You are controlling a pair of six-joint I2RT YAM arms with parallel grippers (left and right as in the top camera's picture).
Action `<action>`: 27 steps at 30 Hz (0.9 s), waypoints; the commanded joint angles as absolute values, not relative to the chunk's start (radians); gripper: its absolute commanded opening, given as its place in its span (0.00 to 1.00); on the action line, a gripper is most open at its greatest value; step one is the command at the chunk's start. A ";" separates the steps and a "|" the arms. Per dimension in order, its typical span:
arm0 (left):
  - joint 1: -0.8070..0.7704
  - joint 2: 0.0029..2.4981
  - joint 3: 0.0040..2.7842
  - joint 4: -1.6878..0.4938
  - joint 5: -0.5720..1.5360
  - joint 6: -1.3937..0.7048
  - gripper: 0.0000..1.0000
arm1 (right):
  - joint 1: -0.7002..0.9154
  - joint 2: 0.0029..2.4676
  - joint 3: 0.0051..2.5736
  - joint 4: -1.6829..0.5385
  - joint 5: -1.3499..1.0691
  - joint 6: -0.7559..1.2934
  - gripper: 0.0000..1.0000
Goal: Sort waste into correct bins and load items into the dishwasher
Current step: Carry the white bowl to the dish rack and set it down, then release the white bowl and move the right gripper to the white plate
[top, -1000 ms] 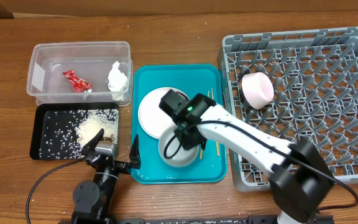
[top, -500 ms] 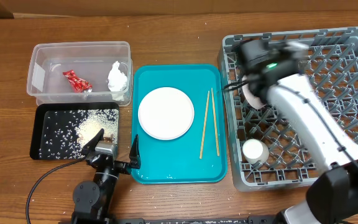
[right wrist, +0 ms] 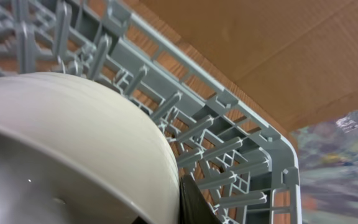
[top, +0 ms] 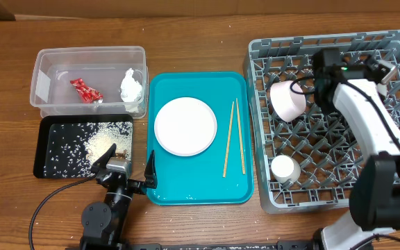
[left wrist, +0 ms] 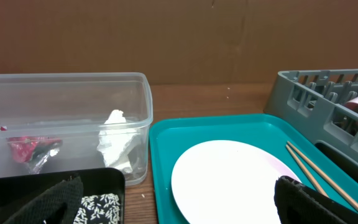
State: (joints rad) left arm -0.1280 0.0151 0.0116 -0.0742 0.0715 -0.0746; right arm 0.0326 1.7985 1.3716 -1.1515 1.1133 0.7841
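My right gripper (top: 320, 87) is over the back of the grey dish rack (top: 394, 184), beside a pink bowl (top: 287, 101) lying on its side. In the right wrist view it (right wrist: 178, 202) is shut on the rim of a whitish bowl (right wrist: 73, 137), with rack pegs close behind; the arm hides this bowl from overhead. A white cup (top: 283, 169) stands in the rack's front left. The pale plate (top: 185, 126) and two chopsticks (top: 233, 146) lie on the teal tray (top: 200, 191). My left gripper (top: 127, 169) is open and empty at the tray's front left corner (left wrist: 176, 208).
The clear tub (top: 47, 66) holds the red wrapper (top: 86, 90) and the white napkin (top: 131, 85). The black tray (top: 44, 163) holds the scattered food scraps (top: 96, 142). A cable loops from the left arm out to the left and down to the table's front edge.
My right gripper took the whitish bowl off the teal tray and carried it right, to the back of the rack. The white cup shows now. The left arm has not moved.
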 commanded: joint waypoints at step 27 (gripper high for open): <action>-0.117 0.004 0.005 -0.071 0.072 -0.067 1.00 | 0.244 1.842 1.346 -1.229 1.135 0.816 0.04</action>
